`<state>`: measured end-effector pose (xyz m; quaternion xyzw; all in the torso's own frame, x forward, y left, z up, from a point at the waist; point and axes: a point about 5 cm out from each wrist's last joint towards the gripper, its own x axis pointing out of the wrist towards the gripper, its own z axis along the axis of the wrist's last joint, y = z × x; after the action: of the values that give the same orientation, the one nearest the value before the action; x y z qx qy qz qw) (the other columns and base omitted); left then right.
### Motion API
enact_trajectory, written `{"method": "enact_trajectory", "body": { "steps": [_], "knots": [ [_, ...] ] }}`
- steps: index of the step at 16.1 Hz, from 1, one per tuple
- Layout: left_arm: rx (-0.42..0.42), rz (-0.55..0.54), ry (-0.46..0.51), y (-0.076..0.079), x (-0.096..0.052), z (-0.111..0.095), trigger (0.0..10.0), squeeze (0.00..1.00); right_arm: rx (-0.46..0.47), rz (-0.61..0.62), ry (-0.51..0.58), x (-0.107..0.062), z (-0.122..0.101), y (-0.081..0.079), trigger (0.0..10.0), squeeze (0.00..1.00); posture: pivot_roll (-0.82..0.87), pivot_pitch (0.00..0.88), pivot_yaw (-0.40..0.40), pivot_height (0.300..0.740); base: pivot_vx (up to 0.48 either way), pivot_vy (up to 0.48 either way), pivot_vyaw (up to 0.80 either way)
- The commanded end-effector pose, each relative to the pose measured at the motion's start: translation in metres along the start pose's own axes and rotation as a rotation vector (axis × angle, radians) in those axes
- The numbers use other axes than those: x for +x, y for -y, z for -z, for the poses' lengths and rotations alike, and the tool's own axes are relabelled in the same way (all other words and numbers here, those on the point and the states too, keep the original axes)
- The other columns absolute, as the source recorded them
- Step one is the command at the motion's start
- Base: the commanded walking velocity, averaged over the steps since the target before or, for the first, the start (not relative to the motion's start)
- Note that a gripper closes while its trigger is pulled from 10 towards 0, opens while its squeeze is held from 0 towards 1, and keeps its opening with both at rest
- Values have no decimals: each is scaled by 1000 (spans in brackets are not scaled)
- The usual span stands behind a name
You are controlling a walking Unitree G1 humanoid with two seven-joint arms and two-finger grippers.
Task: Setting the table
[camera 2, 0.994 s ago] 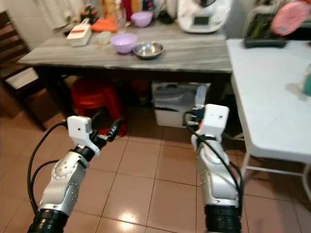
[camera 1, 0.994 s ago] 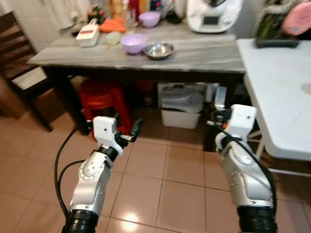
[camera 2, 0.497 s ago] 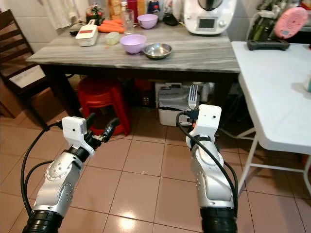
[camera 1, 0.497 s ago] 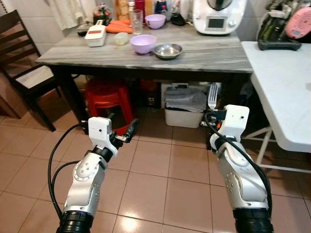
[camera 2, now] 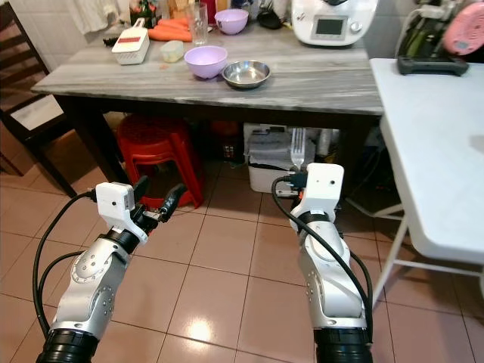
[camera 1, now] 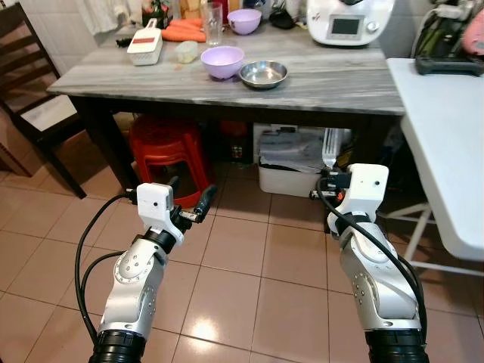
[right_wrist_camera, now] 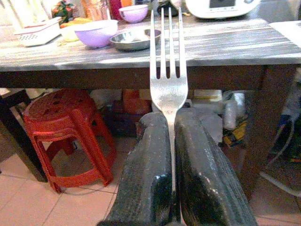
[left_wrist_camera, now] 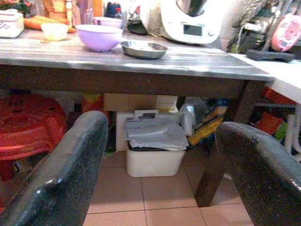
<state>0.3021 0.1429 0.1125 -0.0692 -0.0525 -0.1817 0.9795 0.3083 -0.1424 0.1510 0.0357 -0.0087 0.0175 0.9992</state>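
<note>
My right gripper (right_wrist_camera: 170, 141) is shut on the handle of a silver fork (right_wrist_camera: 168, 70), whose tines point up; the fork (camera 2: 298, 147) stands above the wrist in front of the dark table. My left gripper (camera 1: 190, 203) is open and holds nothing, its fingers (left_wrist_camera: 61, 174) spread wide. Both are held low over the tiled floor, short of the grey marble-topped table (camera 1: 333, 79). On that table sit a lilac bowl (camera 1: 222, 60), a steel bowl (camera 1: 263, 73) and a glass (camera 1: 213, 23). A white table (camera 2: 431, 144) stands to the right.
A red stool (camera 1: 162, 147) and a white bin (camera 1: 291, 162) sit under the grey table. A dark wooden chair (camera 1: 23, 98) stands at the left. A white kitchen machine (camera 1: 348, 19), carrots, a grater and a second bowl crowd the table's back. A dish rack (camera 2: 435, 45) is at the far right.
The camera has shifted, so the tables sit a little differently in view. The fork stays in my right gripper and the left gripper stays open.
</note>
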Motion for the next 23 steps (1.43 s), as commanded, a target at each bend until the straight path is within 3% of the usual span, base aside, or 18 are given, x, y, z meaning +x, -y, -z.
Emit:
{"method": "enact_trajectory", "body": {
  "steps": [1, 23],
  "knots": [
    [7, -1, 23, -2, 0, -5, 10000, 0, -2, -12, 27, 0, -5, -3, 10000, 0, -49, 28, 45, 740, 458, 0, 0],
    [-3, 16, 19, 5, 2, -3, 10000, 0, 26, 9, 4, -1, -1, -1, 10000, 0, -57, 42, 48, 740, 464, 0, 55]
  ]
}}
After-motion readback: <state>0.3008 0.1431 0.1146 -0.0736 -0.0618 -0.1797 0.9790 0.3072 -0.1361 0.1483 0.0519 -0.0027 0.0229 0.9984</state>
